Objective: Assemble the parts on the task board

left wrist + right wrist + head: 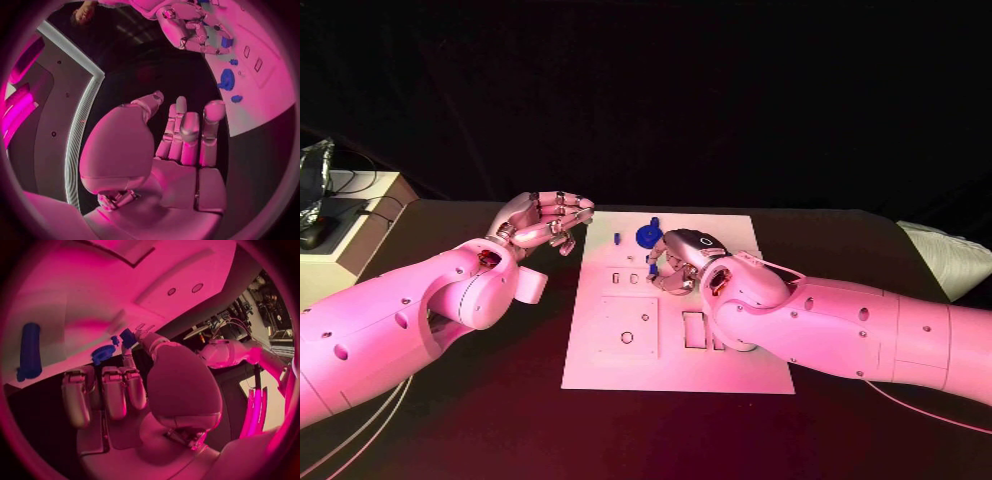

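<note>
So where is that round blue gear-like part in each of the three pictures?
Head view: the blue gear sits at the task board's far end, just beyond the right hand.
Left wrist view: it lies on the board beyond the left hand's fingertips.
Right wrist view: a blue part near the fingertips is probably it.
Shared landmark: the white task board.

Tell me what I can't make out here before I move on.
- Head view: the right robot hand covers the board beneath it; only a small blue part shows at its fingertips.
- Right wrist view: the small blue piece at its fingertips; held or merely touched, unclear.
- Head view: blue peg too small to identify.
</note>
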Tool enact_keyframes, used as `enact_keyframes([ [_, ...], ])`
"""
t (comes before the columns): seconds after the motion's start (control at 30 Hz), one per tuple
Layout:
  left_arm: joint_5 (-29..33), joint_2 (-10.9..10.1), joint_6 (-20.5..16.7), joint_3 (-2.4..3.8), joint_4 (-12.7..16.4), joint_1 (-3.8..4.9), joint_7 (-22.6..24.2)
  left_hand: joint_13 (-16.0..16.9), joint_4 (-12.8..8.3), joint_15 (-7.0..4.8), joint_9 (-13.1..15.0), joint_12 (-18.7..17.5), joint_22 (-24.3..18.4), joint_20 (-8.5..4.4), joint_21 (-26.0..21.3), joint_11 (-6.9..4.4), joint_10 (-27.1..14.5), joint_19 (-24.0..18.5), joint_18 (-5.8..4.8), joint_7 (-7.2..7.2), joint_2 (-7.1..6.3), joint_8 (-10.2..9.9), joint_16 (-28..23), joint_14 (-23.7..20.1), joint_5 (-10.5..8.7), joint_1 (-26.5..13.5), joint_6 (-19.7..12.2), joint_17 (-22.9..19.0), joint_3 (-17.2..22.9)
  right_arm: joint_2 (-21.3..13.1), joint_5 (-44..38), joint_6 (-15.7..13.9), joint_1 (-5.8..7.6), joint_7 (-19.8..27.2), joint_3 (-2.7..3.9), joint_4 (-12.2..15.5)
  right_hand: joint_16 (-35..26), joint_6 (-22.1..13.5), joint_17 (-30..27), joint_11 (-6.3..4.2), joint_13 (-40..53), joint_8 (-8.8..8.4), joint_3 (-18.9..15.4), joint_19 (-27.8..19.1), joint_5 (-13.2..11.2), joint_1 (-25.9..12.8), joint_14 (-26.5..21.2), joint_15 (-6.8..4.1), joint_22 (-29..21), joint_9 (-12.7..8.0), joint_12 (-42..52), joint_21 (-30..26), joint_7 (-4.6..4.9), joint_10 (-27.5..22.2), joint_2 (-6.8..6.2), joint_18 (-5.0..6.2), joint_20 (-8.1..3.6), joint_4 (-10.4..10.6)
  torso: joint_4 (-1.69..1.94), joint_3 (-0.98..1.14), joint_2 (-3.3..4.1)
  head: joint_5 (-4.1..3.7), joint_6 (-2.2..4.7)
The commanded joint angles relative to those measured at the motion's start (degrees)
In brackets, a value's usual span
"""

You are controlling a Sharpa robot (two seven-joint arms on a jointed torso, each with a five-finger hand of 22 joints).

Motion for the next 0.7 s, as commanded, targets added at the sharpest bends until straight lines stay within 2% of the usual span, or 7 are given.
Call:
enact_keyframes([
  [0.03, 0.23, 0.05, 0.4, 0.04, 0.06, 0.02, 0.25, 0.08, -0.08, 0.02, -0.08, 0.38, 0.09, 0.0, 0.29, 0.0, -0.52, 0.21, 0.47, -0.02, 0.26, -0.02, 0.24, 0.24, 0.0, 0.42, -0.3, 0.07, 0.12, -0.04, -0.81, -2.7, -0.08, 1.88, 0.0, 0.03, 0.25, -0.25, 14.28, -0.39, 15.05, -0.03, 0.08, 5.76, 0.04, 0.5, 5.9, -0.22, 14.74, 0.03, 0.12, 0.19, 0.08, 6.01, -0.23, -0.7, -0.43, -0.19, -0.06, 0.0, 0.01, 0.02, -0.02],
  [0.3, 0.23, 0.05, 0.37, 0.04, 0.04, 0.02, 0.23, 0.1, -0.09, 0.03, -0.17, 0.62, 0.15, 0.0, 0.39, 0.01, -0.77, 0.25, 0.46, -0.02, 0.3, -0.03, 0.32, 0.25, 0.0, 0.47, -0.36, 0.0, 0.14, -0.05, 0.71, -3.89, -0.1, 3.71, 0.0, -0.61, 0.08, -0.27, 13.64, -0.37, 14.56, -0.02, 0.14, 5.25, -0.17, 0.58, 5.75, -0.24, 14.06, 0.03, -0.41, -0.64, 0.12, 5.57, -0.37, -0.45, -0.43, -0.33, -0.02, 0.0, 0.02, -0.02, -0.01],
  [0.37, 0.22, 0.02, 0.36, 0.04, 0.04, 0.02, 0.21, 0.1, -0.09, 0.03, -0.17, 0.62, 0.15, 0.0, 0.39, 0.01, -0.77, 0.25, 0.46, -0.02, 0.3, -0.03, 0.32, 0.25, 0.0, 0.47, -0.36, 0.0, 0.14, -0.05, 1.42, -4.07, -0.1, 4.31, 0.0, -0.89, -0.19, -0.6, 12.76, -0.65, 4.02, -0.08, 1.33, 4.68, -0.39, 0.71, 5.55, -0.24, 13.3, 0.0, -12.57, -1.61, 0.04, -3.06, -0.61, -0.18, -0.43, -0.63, -0.03, -0.01, 0.03, -0.02, -0.04],
  [0.43, 0.21, 0.01, 0.35, 0.04, 0.03, 0.02, 0.2, 0.1, -0.09, 0.03, -0.17, 0.62, 0.15, 0.0, 0.39, 0.01, -0.77, 0.25, 0.46, -0.02, 0.3, -0.03, 0.32, 0.25, 0.0, 0.47, -0.36, 0.0, 0.14, -0.07, 2.05, -4.1, -0.1, 4.84, 0.0, -1.11, -0.32, -0.55, 12.36, -0.89, -1.3, 0.02, 2.09, 4.47, -0.42, 0.55, 5.47, -0.45, 13.02, 0.08, -18.77, -2.01, -0.12, -5.29, -1.02, -0.07, -0.61, -0.86, -0.04, -0.01, 0.01, 0.0, -0.09],
  [0.5, 0.2, -0.01, 0.34, 0.04, 0.03, 0.02, 0.19, 0.1, -0.09, 0.03, -0.17, 0.62, 0.15, 0.0, 0.39, 0.01, -0.77, 0.25, 0.46, -0.02, 0.3, -0.03, 0.32, 0.25, 0.0, 0.47, -0.36, 0.0, 0.14, -0.09, 2.67, -3.99, -0.1, 5.42, 0.0, -1.28, -0.62, -0.74, 11.46, -1.17, -14.58, 0.0, 3.45, 4.09, -0.53, 0.46, 5.27, -0.73, 12.5, 0.18, -34.76, -2.74, -0.24, -11.88, -1.42, 0.12, -0.83, -1.02, -0.08, -0.01, -0.03, 0.04, -0.11],
  [0.67, 0.19, -0.03, 0.32, 0.04, 0.01, 0.02, 0.17, 0.1, -0.09, 0.03, -0.17, 0.62, 0.15, 0.0, 0.39, 0.01, -0.77, 0.25, 0.46, -0.02, 0.3, -0.03, 0.32, 0.25, 0.0, 0.47, -0.36, 0.0, 0.14, -0.14, 3.5, -3.93, -0.1, 6.29, 0.0, -1.3, -0.74, -0.64, 11.16, -1.42, -25.31, 0.03, 4.8, 4.01, -0.64, 0.18, 5.23, -0.94, 12.38, 0.47, -47.42, -3.01, -0.42, -13.5, -2.2, 0.17, -1.1, -1.37, -0.08, 0.0, 0.01, 0.01, -0.12],
  [0.7, 0.18, -0.03, 0.32, 0.04, 0.0, 0.02, 0.17, 0.1, -0.09, 0.03, -0.17, 0.62, 0.15, 0.0, 0.39, 0.01, -0.77, 0.25, 0.46, -0.02, 0.3, -0.03, 0.32, 0.25, 0.0, 0.47, -0.36, 0.0, 0.14, -0.15, 3.59, -3.92, -0.1, 6.41, 0.0, -1.29, -0.78, -0.65, 11.06, -1.43, -29.88, 0.02, 5.29, 3.99, -0.62, 0.09, 5.21, -0.95, 12.35, 0.56, -53.13, -3.08, -0.41, -15.1, -2.41, 0.19, -1.14, -1.43, -0.04, 0.02, 0.02, 0.0, -0.13],
])
